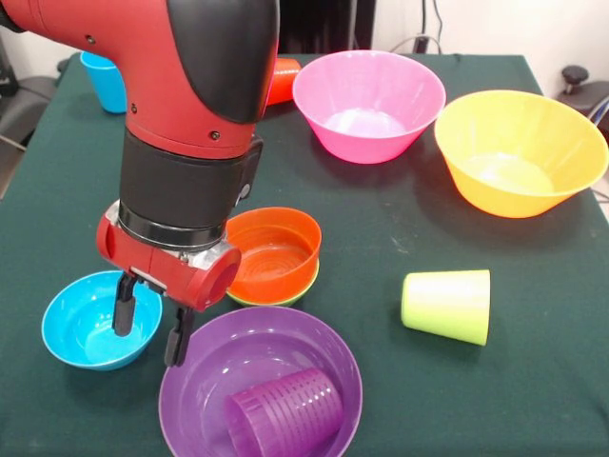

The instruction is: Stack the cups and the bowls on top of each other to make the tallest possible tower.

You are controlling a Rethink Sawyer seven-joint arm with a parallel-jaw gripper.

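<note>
My gripper (150,327) is open, low over the small blue bowl (86,328) at the front left. One finger (124,307) is inside the bowl's right rim and the other is outside it. The small orange bowl (271,249) sits nested in the small green bowl (290,297), just right of the gripper. The wide purple bowl (205,367) is at the front with the purple cup (285,414) lying on its side in it. The lime green cup (447,305) lies on its side at the right. The blue cup (105,81) stands at the back left. The orange cup (284,78) is partly hidden behind my arm.
The large pink bowl (366,100) and the large yellow bowl (519,148) stand upright at the back right. The table has a dark green cloth (400,248). My arm covers much of the left back.
</note>
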